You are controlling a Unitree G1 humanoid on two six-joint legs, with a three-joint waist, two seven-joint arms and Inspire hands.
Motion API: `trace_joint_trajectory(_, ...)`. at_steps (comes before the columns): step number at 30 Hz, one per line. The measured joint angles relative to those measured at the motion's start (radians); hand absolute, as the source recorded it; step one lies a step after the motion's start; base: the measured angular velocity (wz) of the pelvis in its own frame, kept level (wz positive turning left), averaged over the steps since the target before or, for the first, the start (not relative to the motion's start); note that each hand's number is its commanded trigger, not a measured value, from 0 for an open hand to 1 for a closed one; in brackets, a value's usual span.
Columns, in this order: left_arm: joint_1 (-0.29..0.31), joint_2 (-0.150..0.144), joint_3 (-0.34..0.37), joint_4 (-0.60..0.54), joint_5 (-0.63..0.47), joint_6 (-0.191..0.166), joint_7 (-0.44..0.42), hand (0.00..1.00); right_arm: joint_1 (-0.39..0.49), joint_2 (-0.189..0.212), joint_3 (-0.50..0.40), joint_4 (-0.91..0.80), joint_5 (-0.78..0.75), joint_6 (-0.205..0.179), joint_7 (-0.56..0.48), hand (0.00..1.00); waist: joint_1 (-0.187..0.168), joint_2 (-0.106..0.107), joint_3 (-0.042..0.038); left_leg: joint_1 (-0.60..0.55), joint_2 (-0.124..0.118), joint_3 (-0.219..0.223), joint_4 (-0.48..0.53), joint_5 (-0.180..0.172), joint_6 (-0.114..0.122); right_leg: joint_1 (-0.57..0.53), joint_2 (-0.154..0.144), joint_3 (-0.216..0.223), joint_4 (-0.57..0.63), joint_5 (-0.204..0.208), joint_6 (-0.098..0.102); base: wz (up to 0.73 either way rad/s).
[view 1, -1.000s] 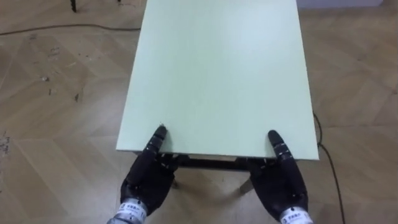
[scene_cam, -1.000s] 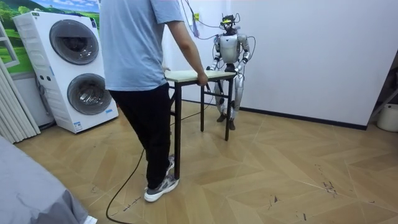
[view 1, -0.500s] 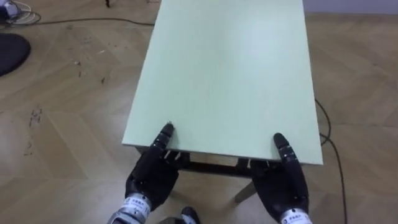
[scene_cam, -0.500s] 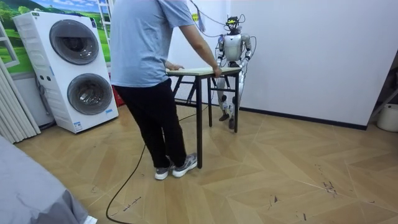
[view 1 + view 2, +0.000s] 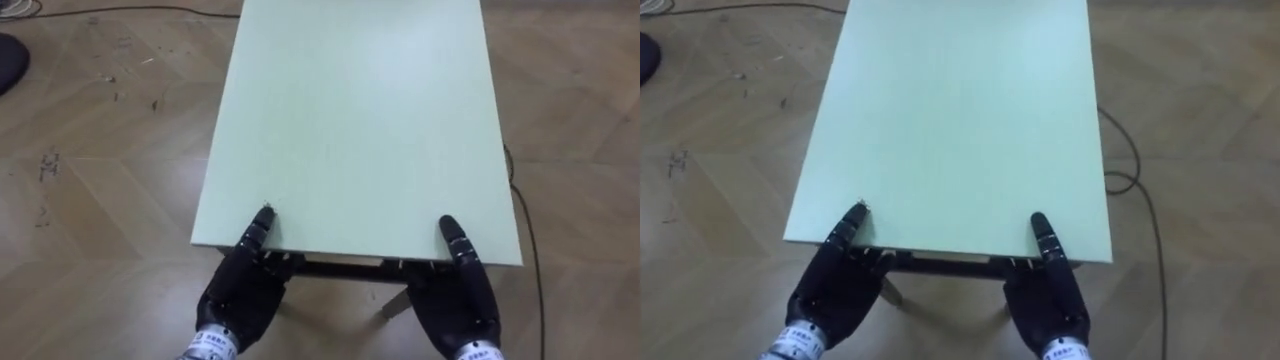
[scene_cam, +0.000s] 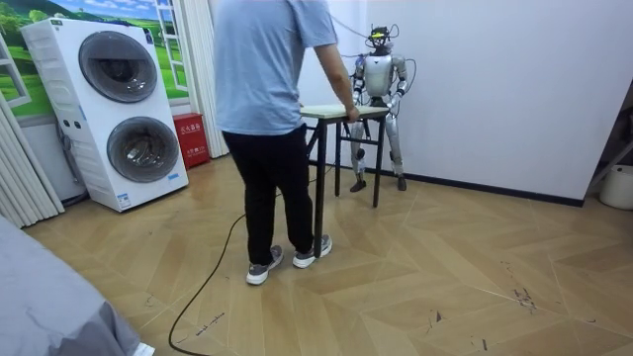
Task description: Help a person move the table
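Note:
A table with a pale green top (image 5: 360, 120) and dark legs stands before me on the wood floor. My left hand (image 5: 240, 290) and right hand (image 5: 462, 295) hold its near edge, each thumb on top and the fingers under the top. In the room view a person (image 6: 267, 99) in a light blue shirt and dark trousers stands at the table's (image 6: 331, 111) far end with both hands on it. I stand at the other end, close to the white wall.
Two stacked washing machines (image 6: 124, 109) and a red box (image 6: 191, 138) stand at the room view's left. A dark cable (image 6: 223, 267) trails over the floor behind the person. Another cable (image 5: 520, 200) lies by the table's right side.
The table, the person and I have moved towards the white wall, to the room view's right. The table has shifted over the floor. Both hands keep their hold.

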Motion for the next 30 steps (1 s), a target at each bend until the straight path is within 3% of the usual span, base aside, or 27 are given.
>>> trace_joint_trajectory(3,-0.046,-0.005,-0.022,0.044,-0.017,-0.003,0.000,1.00,-0.023,0.012,-0.032,0.014,-0.032,0.002,-0.001,1.00,0.000,-0.002,0.0055,-0.020,-0.038,0.065,0.001,-0.044,-0.004,-0.054,-0.063,-0.019,0.028,0.040,0.013,-0.01)
trace_joint_trajectory(4,-0.057,-0.012,-0.024,0.054,-0.017,-0.008,0.000,1.00,-0.035,0.019,-0.043,0.019,-0.045,0.002,-0.001,1.00,0.000,-0.008,0.0094,-0.045,-0.059,0.098,0.024,-0.060,0.008,-0.083,-0.094,-0.019,0.030,0.069,0.020,-0.20)
trace_joint_trajectory(7,-0.065,-0.022,-0.032,0.073,-0.017,-0.022,0.000,1.00,-0.035,0.020,-0.060,0.019,-0.064,0.007,0.003,1.00,-0.010,-0.013,0.0125,-0.110,-0.100,0.118,0.094,-0.079,0.062,-0.107,-0.139,-0.017,0.005,0.137,0.042,-0.06)
trace_joint_trajectory(9,-0.064,-0.021,-0.037,0.088,-0.017,-0.023,0.000,1.00,-0.017,0.023,-0.071,0.019,-0.073,0.018,0.006,1.00,-0.031,-0.019,0.0116,-0.142,-0.138,0.124,0.129,-0.084,0.110,-0.103,-0.167,-0.006,-0.049,0.221,0.069,0.14)
trace_joint_trajectory(10,-0.065,-0.021,-0.038,0.088,-0.016,-0.024,0.000,1.00,-0.013,0.024,-0.074,0.019,-0.073,0.021,0.009,1.00,-0.036,-0.018,0.0113,-0.172,-0.144,0.125,0.159,-0.092,0.132,-0.103,-0.172,-0.002,-0.081,0.269,0.081,0.05)
trace_joint_trajectory(12,-0.061,-0.020,-0.037,0.088,-0.015,-0.024,0.000,1.00,-0.011,0.028,-0.077,0.020,-0.075,0.026,0.008,1.00,-0.050,-0.018,0.0109,-0.202,-0.146,0.125,0.198,-0.101,0.165,-0.104,-0.177,0.015,-0.104,0.328,0.103,0.09)
trace_joint_trajectory(13,-0.060,-0.019,-0.038,0.089,-0.015,-0.024,0.000,1.00,-0.008,0.028,-0.079,0.020,-0.074,0.028,0.007,1.00,-0.055,-0.017,0.0105,-0.209,-0.144,0.126,0.207,-0.101,0.174,-0.103,-0.180,0.015,-0.084,0.324,0.106,0.22)
trace_joint_trajectory(14,-0.060,-0.021,-0.041,0.092,-0.009,-0.021,0.003,1.00,0.004,0.028,-0.082,0.020,-0.070,0.033,0.007,1.00,-0.060,-0.016,0.0107,-0.210,-0.134,0.135,0.215,-0.099,0.186,-0.104,-0.189,0.014,0.011,0.270,0.113,0.40)
trace_joint_trajectory(16,-0.058,-0.021,-0.045,0.094,-0.001,-0.018,0.003,1.00,0.025,0.029,-0.079,0.018,-0.049,0.034,0.007,1.00,-0.080,-0.019,0.0091,-0.207,-0.103,0.196,0.211,-0.085,0.199,-0.087,-0.193,0.023,0.249,0.117,0.098,0.47)
trace_joint_trajectory(17,-0.058,-0.022,-0.045,0.093,0.002,-0.018,0.003,1.00,0.027,0.029,-0.079,0.017,-0.045,0.034,0.007,1.00,-0.081,-0.020,0.0083,-0.206,-0.098,0.216,0.208,-0.082,0.202,-0.080,-0.192,0.029,0.291,0.089,0.096,0.25)
trace_joint_trajectory(18,-0.059,-0.023,-0.045,0.092,0.005,-0.018,0.003,1.00,0.026,0.025,-0.076,0.012,-0.037,0.033,0.006,1.00,-0.078,-0.021,0.0079,-0.202,-0.088,0.264,0.208,-0.080,0.206,-0.063,-0.184,0.045,0.349,0.038,0.094,0.05)
trace_joint_trajectory(20,-0.058,-0.024,-0.042,0.086,0.004,-0.020,0.003,1.00,0.026,0.021,-0.071,-0.003,-0.035,0.032,-0.003,1.00,-0.059,-0.022,0.0080,-0.187,-0.083,0.321,0.202,-0.079,0.211,-0.042,-0.178,0.061,0.341,-0.008,0.103,-0.18)
trace_joint_trajectory(22,-0.051,-0.028,-0.034,0.087,0.005,-0.022,0.004,1.00,0.028,0.023,-0.059,-0.007,-0.034,0.031,-0.022,1.00,-0.055,-0.022,0.0073,-0.167,-0.084,0.344,0.185,-0.075,0.214,-0.009,-0.168,0.077,0.346,-0.046,0.096,-0.04)
trace_joint_trajectory(23,-0.046,-0.026,-0.032,0.086,0.011,-0.022,0.006,1.00,0.033,0.022,-0.050,-0.007,-0.030,0.029,-0.028,1.00,-0.053,-0.029,0.0026,-0.150,-0.083,0.369,0.166,-0.065,0.209,0.027,-0.158,0.083,0.377,-0.090,0.092,0.05)
trace_joint_trajectory(24,-0.043,-0.023,-0.026,0.077,0.014,-0.022,0.006,1.00,0.031,0.021,-0.038,-0.013,-0.024,0.022,-0.034,1.00,-0.042,-0.041,-0.0004,-0.136,-0.085,0.400,0.148,-0.053,0.203,0.052,-0.145,0.099,0.343,-0.127,0.103,-0.25)
trace_joint_trajectory(26,-0.043,-0.015,-0.021,0.064,0.017,-0.025,0.006,1.00,0.022,0.018,-0.022,-0.015,-0.017,0.016,-0.036,1.00,0.005,-0.045,-0.0004,-0.147,-0.101,0.385,0.126,-0.027,0.189,0.052,-0.107,0.115,0.243,-0.132,0.110,-0.74)
trace_joint_trajectory(27,-0.038,-0.003,-0.018,0.045,0.017,-0.026,0.006,1.00,0.017,0.016,-0.008,-0.019,-0.016,0.010,-0.036,1.00,0.051,-0.046,-0.0016,-0.164,-0.115,0.330,0.103,-0.013,0.182,0.066,-0.076,0.111,0.169,-0.127,0.106,-0.96)
trace_joint_trajectory(28,-0.033,0.002,-0.012,0.037,0.017,-0.034,0.006,1.00,0.010,0.017,0.003,-0.020,-0.016,0.005,-0.036,1.00,0.068,-0.046,-0.0015,-0.176,-0.123,0.281,0.091,-0.004,0.178,0.089,-0.057,0.083,0.089,-0.122,0.100,-0.81)
trace_joint_trajectory(30,-0.032,0.003,-0.007,0.037,0.017,-0.039,0.009,1.00,0.006,0.018,0.007,-0.020,-0.016,0.003,-0.039,1.00,0.062,-0.047,-0.0023,-0.178,-0.128,0.254,0.071,0.010,0.179,0.118,-0.042,0.063,0.025,-0.106,0.095,-0.06)
